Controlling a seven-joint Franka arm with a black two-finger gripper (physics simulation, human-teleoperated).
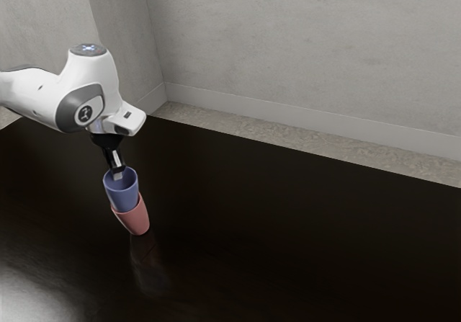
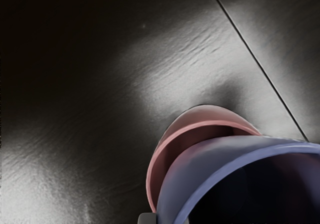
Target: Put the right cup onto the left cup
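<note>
The blue cup (image 1: 122, 199) sits partway inside the pink cup (image 1: 135, 222), its wall pinched at the rim by the gripper (image 1: 117, 173), one finger inside and one outside. Whether it is fully seated, I can't tell. The pair is well in from the table's (image 1: 288, 228) far edge, toward that edge's end at the exterior view's left. Best to centre the blue cup, ease it down without forcing, spread the fingers gently, then rise straight so the rim isn't dragged

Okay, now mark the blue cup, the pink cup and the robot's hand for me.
Blue cup (image 1: 123, 199): exterior view, on its outer side wall.
Pink cup (image 1: 135, 222): exterior view, on its outer side wall.
Hand (image 1: 118, 175): exterior view, at its fingertips.
</note>
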